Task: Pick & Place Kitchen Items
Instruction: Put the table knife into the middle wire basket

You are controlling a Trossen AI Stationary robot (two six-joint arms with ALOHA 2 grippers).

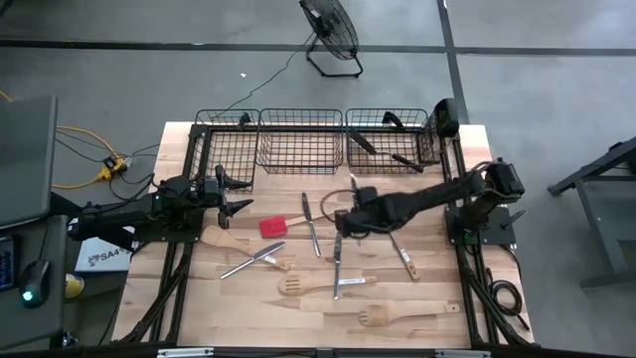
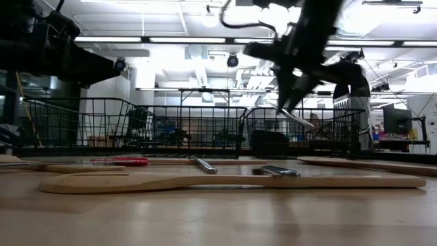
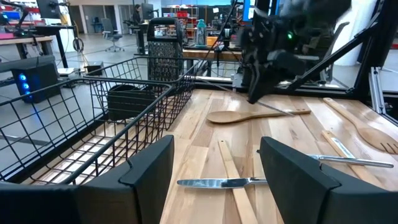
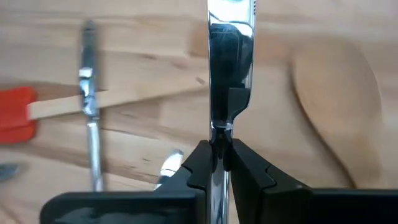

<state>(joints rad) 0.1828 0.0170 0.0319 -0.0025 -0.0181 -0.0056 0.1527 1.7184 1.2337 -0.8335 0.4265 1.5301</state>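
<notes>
My right gripper [image 1: 342, 225] is shut on a silver cutlery piece [image 4: 229, 56] above the middle of the table; the piece also shows in the low view [image 2: 300, 117]. A wooden spoon [image 3: 249, 115] lies under that gripper. My left gripper [image 1: 237, 206] is open and empty, hovering by the left basket; its fingers frame a silver knife [image 3: 221, 182] on the table. A red-headed spatula [image 1: 273, 226], a silver knife [image 1: 311, 224], two silver pieces [image 1: 253, 261], a wooden spoon [image 1: 224, 239] and two slotted wooden spatulas [image 1: 308, 285] [image 1: 397, 316] lie flat on the table. My right gripper pinches the silver piece between its two fingers [image 4: 198, 163] at a narrow part of its length [image 4: 219, 127]. The fingers come from above, pointing down. The piece is lifted clear of the table and tilted [image 2: 300, 117], its long end reaching out beyond the fingertips.
Three black wire baskets [image 1: 227, 149] [image 1: 300, 141] [image 1: 390, 141] stand along the far edge; the right one holds black-handled tools [image 1: 383, 149]. Bare wood shows along the near edge [image 1: 199, 318]. A fan [image 1: 331, 30] stands on the floor beyond the table.
</notes>
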